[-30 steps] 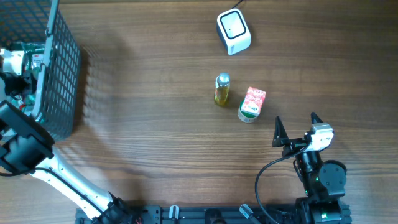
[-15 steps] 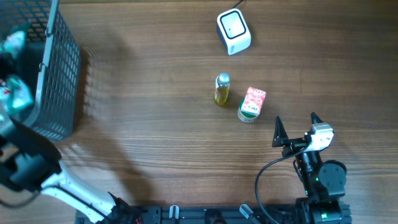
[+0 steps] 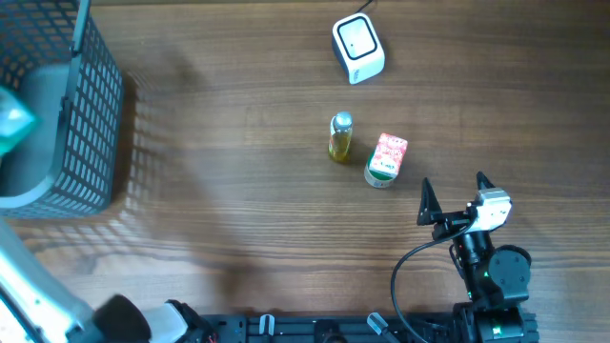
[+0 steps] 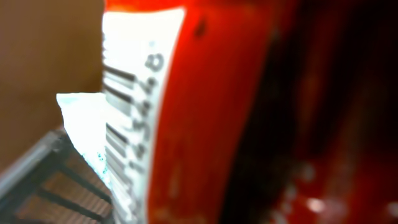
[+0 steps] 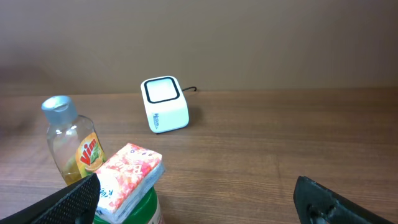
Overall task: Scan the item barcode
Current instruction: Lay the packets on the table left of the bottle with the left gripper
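- Surface: brown wooden table (image 3: 238, 210) with grain running left to right; shadow of the mesh falls on it at the left.
- Room: a plain brown wall stands behind the table's far edge in the right wrist view.
- Count: 1 wire basket (image 3: 95, 114), far left.
- Count: 1 white scanner (image 3: 357, 48), far, right of centre, with a cable leaving its far side.
- Count: 1 bottle (image 3: 340, 136) of yellow liquid with a grey cap, upright, mid-table.
- Count: 1 tissue pack (image 3: 390, 151) lying on 1 green can (image 3: 378, 176), just right of the bottle and not touching it.
- Item: 1 red pack (image 4: 211, 124) with a white barcode label (image 4: 127, 118) fills the left wrist view, blurred, above the basket bars.
- Left arm (image 3: 24, 286): blurred streak at the near left edge. Left gripper's fingers cannot be made out; it grips the red pack.
- Right gripper (image 3: 453, 186): fingers wide apart, empty, near right, right of the can.
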`<state>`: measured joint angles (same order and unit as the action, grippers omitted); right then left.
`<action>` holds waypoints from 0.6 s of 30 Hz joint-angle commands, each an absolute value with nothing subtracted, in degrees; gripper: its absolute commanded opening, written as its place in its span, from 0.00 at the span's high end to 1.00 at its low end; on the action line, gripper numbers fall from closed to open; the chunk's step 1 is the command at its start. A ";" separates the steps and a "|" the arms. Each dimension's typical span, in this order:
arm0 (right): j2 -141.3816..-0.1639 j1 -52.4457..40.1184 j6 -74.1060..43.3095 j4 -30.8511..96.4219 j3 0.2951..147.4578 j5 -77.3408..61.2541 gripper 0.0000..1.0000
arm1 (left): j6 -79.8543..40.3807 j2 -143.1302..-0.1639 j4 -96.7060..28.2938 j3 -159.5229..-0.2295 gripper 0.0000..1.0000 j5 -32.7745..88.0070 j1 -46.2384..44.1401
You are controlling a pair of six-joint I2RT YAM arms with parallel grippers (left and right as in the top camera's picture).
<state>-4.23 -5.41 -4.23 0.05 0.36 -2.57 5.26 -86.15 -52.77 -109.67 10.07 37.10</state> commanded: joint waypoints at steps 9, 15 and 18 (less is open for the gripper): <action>-3.95 -5.17 -4.62 -0.05 0.30 -3.07 0.00 | -10.11 -80.51 -63.92 -109.89 0.83 -5.74 10.57; -3.95 -5.17 -4.64 -0.05 0.30 -3.07 0.00 | -16.64 -85.23 -72.38 -108.07 0.85 -14.44 -6.44; -3.95 -5.17 -4.62 -0.05 0.30 -3.07 0.00 | -18.52 -88.49 -71.90 -102.78 0.87 -14.41 -12.03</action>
<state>-4.23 -5.41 -4.23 0.05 0.36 -2.57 -14.33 -84.55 -72.47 -107.90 -11.75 -7.31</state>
